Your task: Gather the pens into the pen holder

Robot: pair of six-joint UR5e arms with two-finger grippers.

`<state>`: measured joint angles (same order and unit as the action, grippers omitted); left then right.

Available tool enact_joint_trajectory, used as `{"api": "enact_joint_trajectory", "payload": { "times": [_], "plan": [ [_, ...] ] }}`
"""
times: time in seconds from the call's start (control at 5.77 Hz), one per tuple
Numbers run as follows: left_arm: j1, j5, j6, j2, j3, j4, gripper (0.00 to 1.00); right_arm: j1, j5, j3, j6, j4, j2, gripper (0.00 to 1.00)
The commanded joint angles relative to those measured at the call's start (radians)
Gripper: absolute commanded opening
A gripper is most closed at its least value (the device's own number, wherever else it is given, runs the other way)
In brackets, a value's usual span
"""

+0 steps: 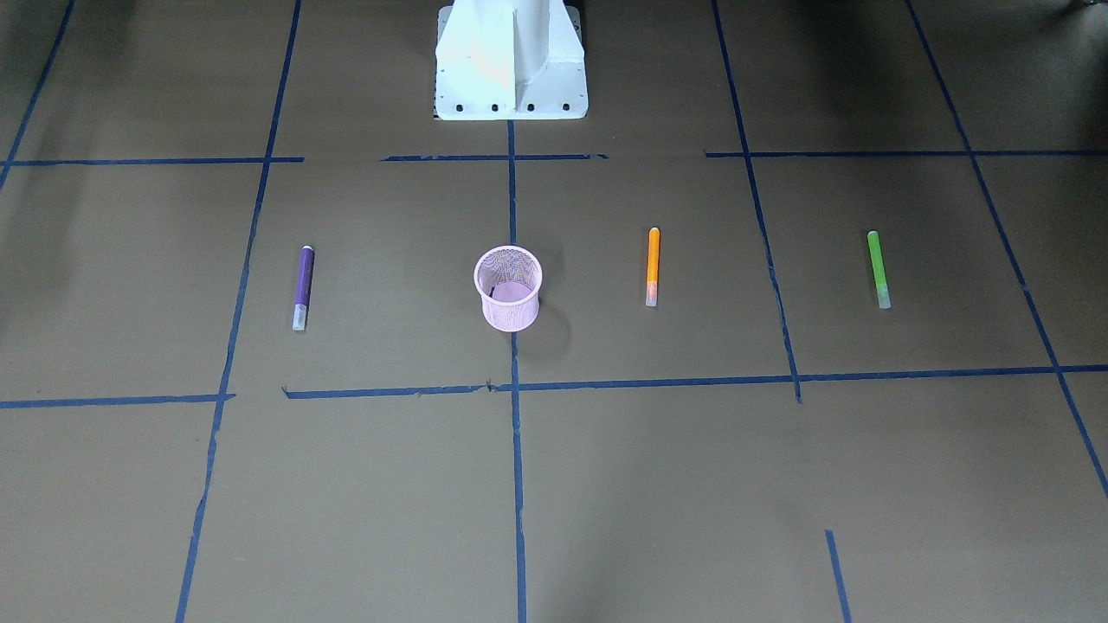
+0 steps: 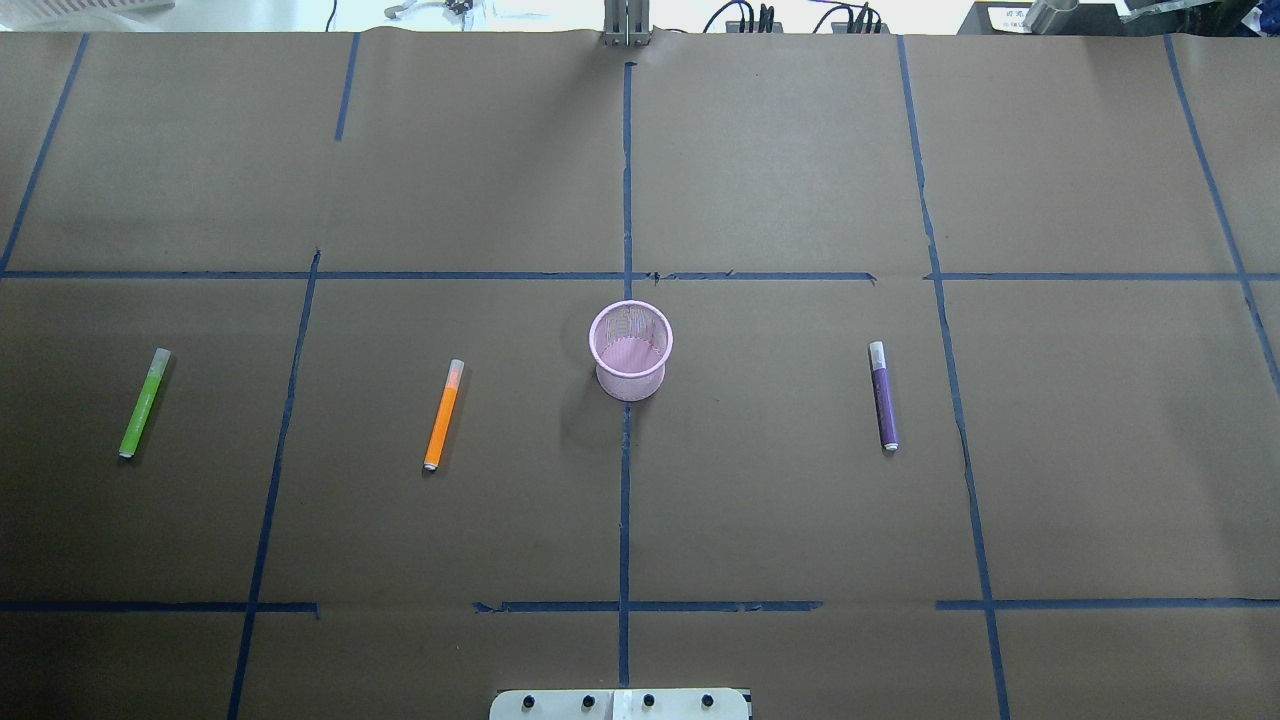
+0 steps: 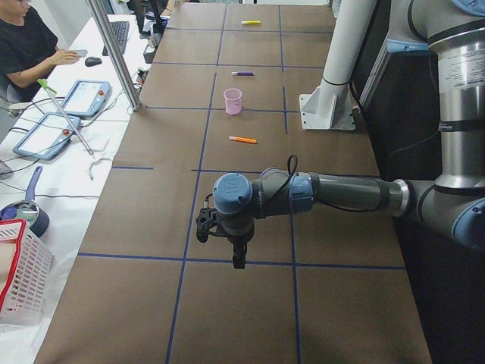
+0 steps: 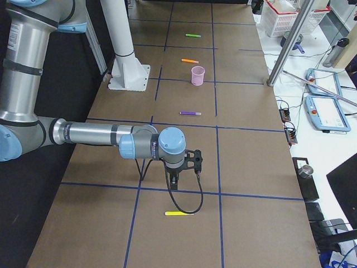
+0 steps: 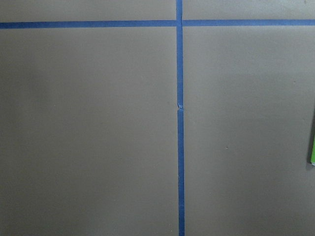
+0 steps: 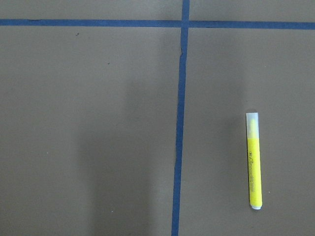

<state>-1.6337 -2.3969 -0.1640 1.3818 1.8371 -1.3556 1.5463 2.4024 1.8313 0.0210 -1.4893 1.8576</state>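
The pink mesh pen holder [image 1: 508, 287] stands upright mid-table, also in the overhead view [image 2: 630, 350]. The purple pen [image 2: 883, 396], orange pen [image 2: 443, 415] and green pen [image 2: 144, 403] lie flat on the brown paper, each apart from the cup. A yellow pen [image 6: 254, 160] lies under the right wrist camera. The left gripper [image 3: 239, 262] hangs over the table's left end, near the green pen, whose edge shows in the left wrist view [image 5: 312, 147]. The right gripper [image 4: 174, 184] hangs just short of the yellow pen [image 4: 179, 213]. I cannot tell whether either is open or shut.
The white robot base [image 1: 511, 61] stands at the robot's edge of the table. Blue tape lines [image 2: 625, 200] grid the paper. A metal post [image 3: 114, 53], tablets [image 3: 79, 97] and a seated operator [image 3: 26, 45] are beyond the far edge. A basket [image 3: 19, 273] sits off the table's left end.
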Motion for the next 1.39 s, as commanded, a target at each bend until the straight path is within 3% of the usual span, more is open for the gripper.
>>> {"api": "enact_joint_trajectory", "payload": {
  "times": [0.0,0.17,0.69,1.04,1.21],
  "plan": [
    [0.003,-0.019,-0.008,-0.02,0.007,-0.034,1.0,0.0,-0.002,-0.01,-0.004,0.0,0.002,1.0],
    [0.046,-0.019,0.004,-0.021,-0.002,-0.133,1.0,0.0,0.004,-0.012,-0.003,0.001,0.003,1.0],
    [0.381,-0.022,0.009,0.107,-0.019,-0.14,1.0,-0.002,0.007,-0.021,-0.004,0.001,0.002,1.0],
    [0.452,-0.025,0.14,0.202,-0.137,-0.146,1.0,-0.002,0.007,-0.023,-0.003,0.001,0.002,1.0],
    [0.507,-0.021,0.217,0.229,-0.147,-0.146,1.0,-0.002,0.007,-0.021,-0.001,0.001,0.002,1.0]
  ]
}}
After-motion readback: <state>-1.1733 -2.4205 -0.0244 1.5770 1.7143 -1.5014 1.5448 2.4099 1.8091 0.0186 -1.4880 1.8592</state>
